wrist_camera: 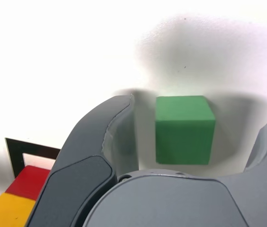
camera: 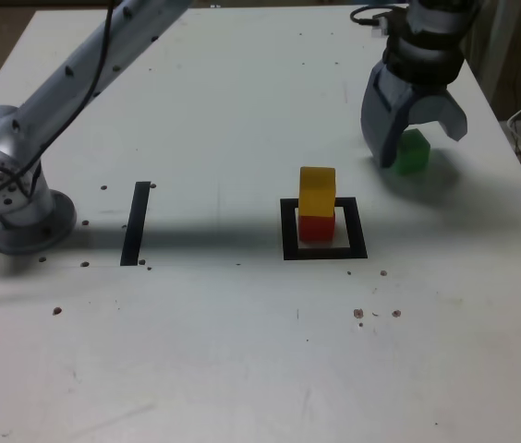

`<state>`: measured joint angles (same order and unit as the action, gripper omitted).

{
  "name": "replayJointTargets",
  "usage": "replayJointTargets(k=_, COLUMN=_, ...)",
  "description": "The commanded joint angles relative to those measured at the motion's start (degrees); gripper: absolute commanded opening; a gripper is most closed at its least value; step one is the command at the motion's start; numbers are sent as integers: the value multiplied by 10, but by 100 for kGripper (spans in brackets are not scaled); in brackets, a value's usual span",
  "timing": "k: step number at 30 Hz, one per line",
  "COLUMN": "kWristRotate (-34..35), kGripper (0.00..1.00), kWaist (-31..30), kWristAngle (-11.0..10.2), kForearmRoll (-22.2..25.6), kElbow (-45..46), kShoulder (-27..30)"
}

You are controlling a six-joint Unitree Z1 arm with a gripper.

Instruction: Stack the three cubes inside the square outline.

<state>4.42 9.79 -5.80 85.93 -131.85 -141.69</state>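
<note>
Already, yellow cube (camera: 317, 189) sits on red cube (camera: 315, 227) inside the outline (camera: 289, 231). Well apart, toward the exterior view's right, the gripper (camera: 412, 138) straddles the green cube (wrist_camera: 184, 129), jaws open either side (apparently no contact), seemingly poised to grasp it.

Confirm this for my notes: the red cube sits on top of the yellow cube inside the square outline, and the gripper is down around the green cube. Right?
Not quite: the order is reversed. In the exterior view the yellow cube sits on the red cube inside the square outline. The gripper is indeed around the green cube.
</note>
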Motion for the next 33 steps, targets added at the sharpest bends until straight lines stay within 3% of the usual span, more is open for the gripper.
replayJointTargets(k=1, kWristRotate=2, kGripper=82, kWaist=-1, kWristAngle=-1, kForearmRoll=-2, kElbow=-3, kShoulder=-4)
replayJointTargets(k=15, kWristRotate=14, kGripper=40, kWaist=-1, kWristAngle=-7, kForearmRoll=-27, kElbow=-3, kShoulder=-5)
replayJointTargets(k=22, kWristRotate=14, kGripper=34, kWaist=0, kWristAngle=-5, kForearmRoll=-33, kElbow=-2, kShoulder=-4)
replayJointTargets(k=33, kWristRotate=14, kGripper=15, kWaist=3, kWristAngle=-10, kForearmRoll=-32, kElbow=1, kShoulder=0)
